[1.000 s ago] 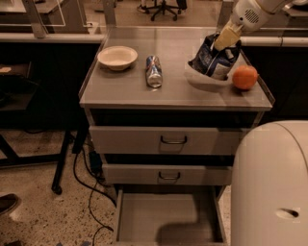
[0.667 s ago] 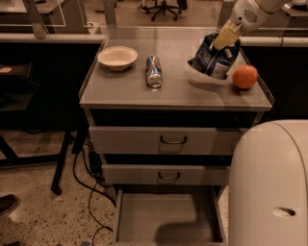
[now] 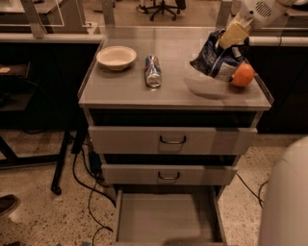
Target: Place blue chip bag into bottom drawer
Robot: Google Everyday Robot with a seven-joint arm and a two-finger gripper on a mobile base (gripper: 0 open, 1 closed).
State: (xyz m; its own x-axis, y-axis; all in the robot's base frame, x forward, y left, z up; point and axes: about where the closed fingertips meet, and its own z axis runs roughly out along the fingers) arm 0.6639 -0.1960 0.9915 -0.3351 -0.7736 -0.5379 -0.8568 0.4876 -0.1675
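Little has changed vs. a sec ago. The gripper [image 3: 232, 34] has crept a touch up and to the right, and the blue chip bag [image 3: 214, 57] has moved with it. The orange [image 3: 242, 75], just below-right of the gripper and touching the bag's lower edge, has shifted slightly up and to the left. The drink can [image 3: 153, 70] and the bowl [image 3: 116, 57], both well off to the gripper's left, haven't budged.

Read: the grasp is on and the lift is only starting. The carry down to the drawer is all still to do.

The gripper is clamped on the bag's crumpled top edge, and the bag hangs tilted below it. A shadow lies on the desk [image 3: 125, 91] under the bag. Can't tell if the bag's bottom has cleared the desk or is still brushing it.

Arm pose: the white arm [image 3: 260, 9] comes in from the upper right corner and angles down-left, w/ the gripper at its low end pointing down into the bag. It sits over the desk's far right part.

The bottom drawer [image 3: 166, 221] is pulled open, far below and left of the gripper, w/ bare grey floor showing. The two upper drawers [image 3: 172, 140] lie between it and the desktop, so the bag prob. has to come out past the desk's front edge, then down.
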